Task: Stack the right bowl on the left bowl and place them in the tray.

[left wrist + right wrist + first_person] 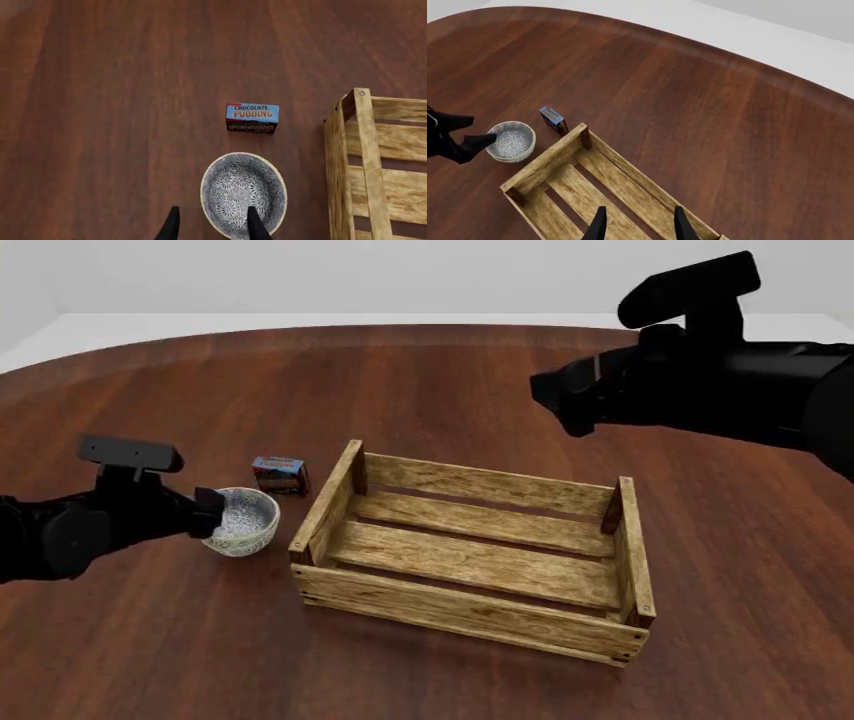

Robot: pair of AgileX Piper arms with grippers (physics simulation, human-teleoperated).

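One blue-and-white patterned bowl (251, 525) stands on the table left of the tray (467, 612), a large slatted wooden crate. I see no second separate bowl and cannot tell whether two are nested. My left gripper (214, 512) is at the bowl's left rim. In the left wrist view (213, 227) its fingers are apart, one over the inside of the bowl (240, 185) and one outside the rim. My right gripper (558, 405) is open and empty, high above the tray's far right. In its wrist view (640, 225) it looks down on the tray (547, 160) and the bowl (514, 140).
A small blue-and-red chocolate pudding box (280, 474) stands just behind the bowl, near the tray's left end; it also shows in the left wrist view (252, 117) and the right wrist view (552, 118). A tray corner post (363, 150) rises close to the bowl.
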